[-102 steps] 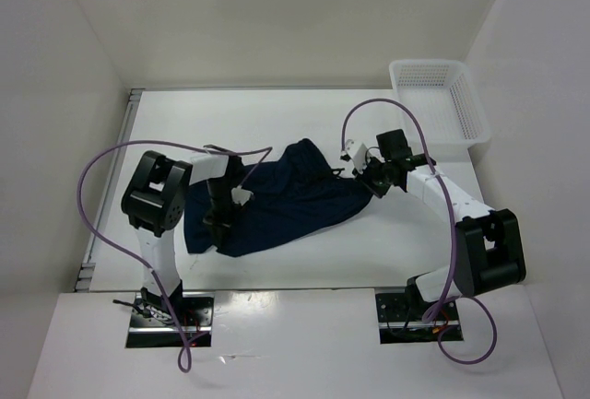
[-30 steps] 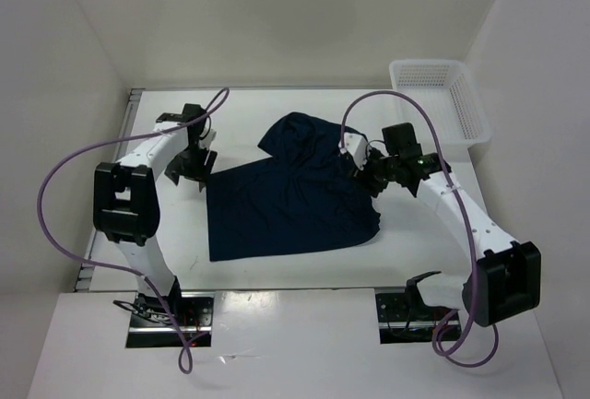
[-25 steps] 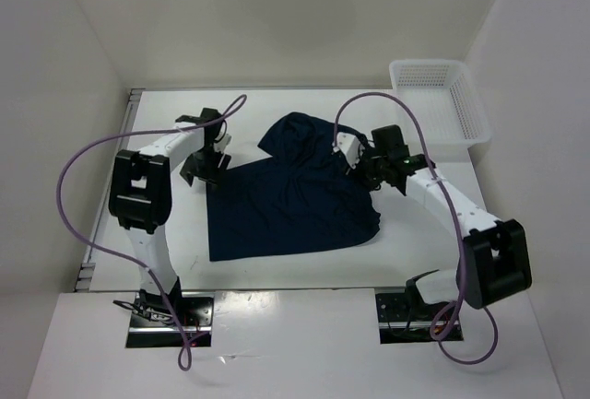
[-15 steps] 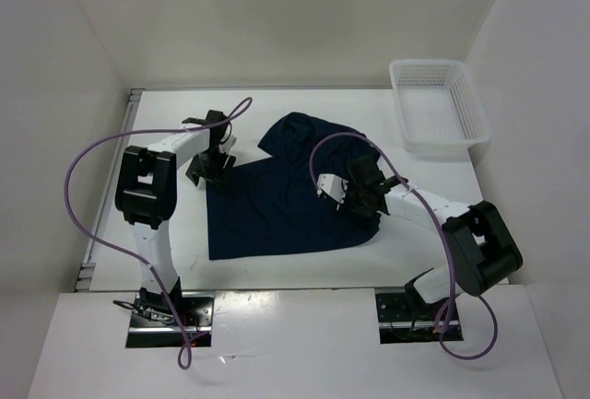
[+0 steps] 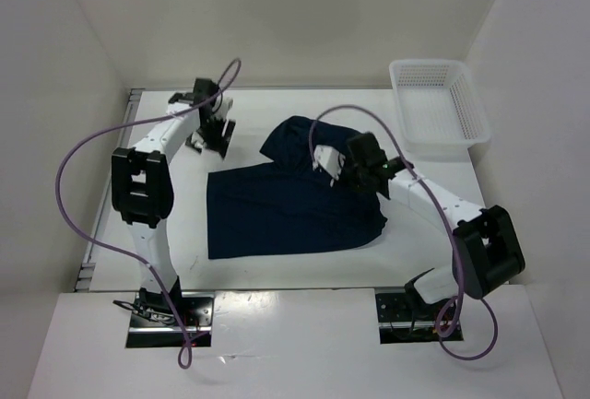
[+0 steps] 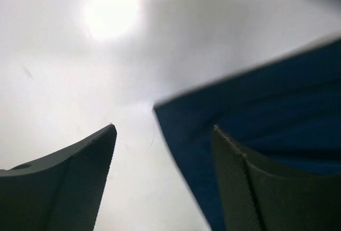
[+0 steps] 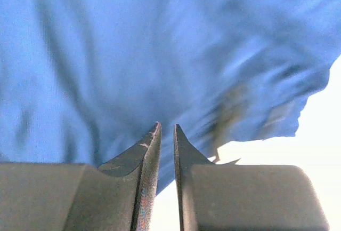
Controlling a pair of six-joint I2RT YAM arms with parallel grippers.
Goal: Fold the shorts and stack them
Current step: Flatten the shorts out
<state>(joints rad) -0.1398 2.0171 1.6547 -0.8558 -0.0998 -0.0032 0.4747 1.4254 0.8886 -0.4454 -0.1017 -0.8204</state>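
Note:
The dark navy shorts (image 5: 286, 205) lie spread flat mid-table, with a rumpled part bunched at their far side. My left gripper (image 5: 214, 134) hovers over bare table just beyond the shorts' far left corner. In the left wrist view it (image 6: 163, 128) stands wide open and empty, with a corner of the shorts (image 6: 266, 97) by its right finger. My right gripper (image 5: 348, 170) is over the shorts' upper right part. In the right wrist view its jaws (image 7: 167, 125) stand only a thin slit apart with nothing between them, the shorts (image 7: 133, 44) just beyond the tips.
An empty white mesh basket (image 5: 441, 104) sits at the table's far right corner. White walls close in the table (image 5: 277, 109) at the back and on both sides. Purple cables loop above both arms.
My left gripper has moved from the shorts' left edge toward the far left of the table. My right gripper stayed nearly shut and shifted only a little over the shorts' right part.

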